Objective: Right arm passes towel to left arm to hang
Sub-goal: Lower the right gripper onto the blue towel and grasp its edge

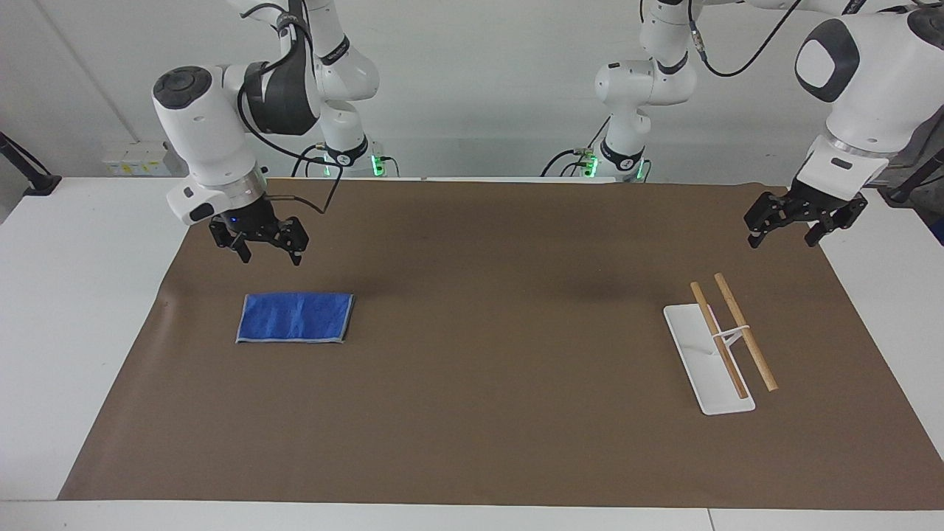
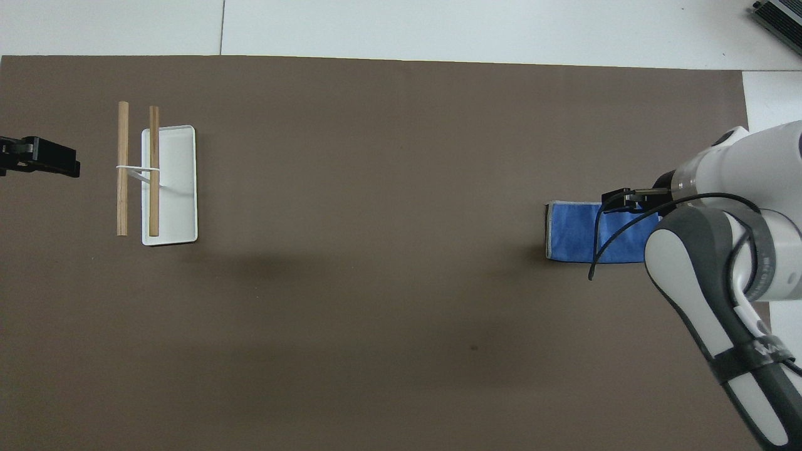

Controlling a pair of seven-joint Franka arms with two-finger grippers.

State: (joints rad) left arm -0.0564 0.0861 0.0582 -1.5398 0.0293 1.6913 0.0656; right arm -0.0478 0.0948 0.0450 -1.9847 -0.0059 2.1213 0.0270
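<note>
Two black claws are spread and empty. Right claw (image 1: 267,251) hovers upper left, above the folded bright-blue towel (image 1: 296,317); left claw (image 1: 785,228) waits upper right. Next, I judge, comes lowering to pinch it.

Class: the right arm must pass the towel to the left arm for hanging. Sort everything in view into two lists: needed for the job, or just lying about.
Needed:
towel
right gripper, open, up in the air
left gripper, open, waiting
rack with two wooden bars

Just lying about:
brown mat
</note>
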